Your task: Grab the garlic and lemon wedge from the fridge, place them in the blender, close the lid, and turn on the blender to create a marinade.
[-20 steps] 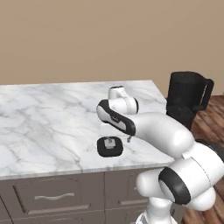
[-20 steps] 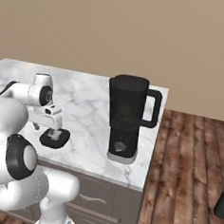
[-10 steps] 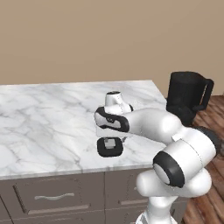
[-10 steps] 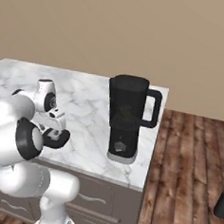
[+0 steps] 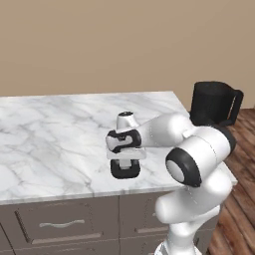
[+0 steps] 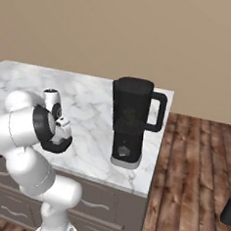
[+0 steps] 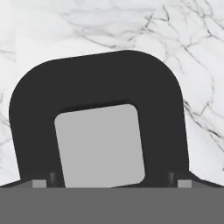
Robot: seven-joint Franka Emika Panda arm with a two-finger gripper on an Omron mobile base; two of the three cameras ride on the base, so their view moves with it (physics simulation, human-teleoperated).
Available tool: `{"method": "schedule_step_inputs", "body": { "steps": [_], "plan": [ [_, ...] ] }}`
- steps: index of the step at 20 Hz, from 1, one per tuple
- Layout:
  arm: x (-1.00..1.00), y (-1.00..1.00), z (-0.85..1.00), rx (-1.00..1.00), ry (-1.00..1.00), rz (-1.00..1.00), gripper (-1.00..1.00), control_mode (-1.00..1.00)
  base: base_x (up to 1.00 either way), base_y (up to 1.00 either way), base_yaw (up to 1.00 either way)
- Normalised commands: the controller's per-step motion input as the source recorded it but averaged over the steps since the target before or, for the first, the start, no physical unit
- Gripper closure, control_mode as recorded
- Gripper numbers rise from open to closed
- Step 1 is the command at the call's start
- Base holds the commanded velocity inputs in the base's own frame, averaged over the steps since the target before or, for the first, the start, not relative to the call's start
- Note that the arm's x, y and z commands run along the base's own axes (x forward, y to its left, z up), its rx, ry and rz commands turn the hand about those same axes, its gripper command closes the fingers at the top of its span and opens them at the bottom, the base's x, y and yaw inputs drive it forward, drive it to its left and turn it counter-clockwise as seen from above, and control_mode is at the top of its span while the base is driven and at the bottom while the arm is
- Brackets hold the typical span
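Note:
The lid lies flat on the marble counter near its front edge, black with a grey square cap. My gripper points straight down right over it, open. In the hand view the lid is very close, and the gripper has one fingertip at each side of the cap, neither pressing on it. The blender, a black jug with a loop handle on a black base, stands open-topped at the counter's right end, as the left base view also shows the blender. The garlic, lemon wedge and fridge are out of view.
Grey drawers run under the counter front. A wooden floor begins past the counter's right end, with a dark object at the far right edge. My own elbow bulks in front of the lid's edge.
The hand has dropped from above the lid down onto it while the elbow swung forward and to the right. The lid and the blender have not moved.

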Motion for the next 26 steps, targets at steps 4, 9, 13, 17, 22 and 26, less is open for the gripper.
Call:
{"method": "schedule_step_inputs", "body": {
  "steps": [4,9,13,17,22,26],
  "plan": [
    [0.36,0.1,-0.25,0.0,-0.02,0.04,-1.0,-1.0,0.0,0.0,0.0],
    [0.3,0.0,-0.36,0.0,-0.1,0.09,-1.0,-1.0,0.0,0.0,0.0],
    [-0.08,0.0,-0.51,-0.01,-0.07,0.11,-1.0,-1.0,0.0,0.0,0.0],
    [-0.41,0.0,-0.62,0.01,-0.09,0.09,1.0,-1.0,0.0,0.0,0.0],
    [-0.09,-0.09,-0.48,0.04,-0.09,0.08,1.0,-1.0,0.0,0.0,0.0],
    [0.0,-0.03,-0.19,0.0,-0.03,0.03,1.0,-1.0,0.0,0.0,0.0]
  ]
}}
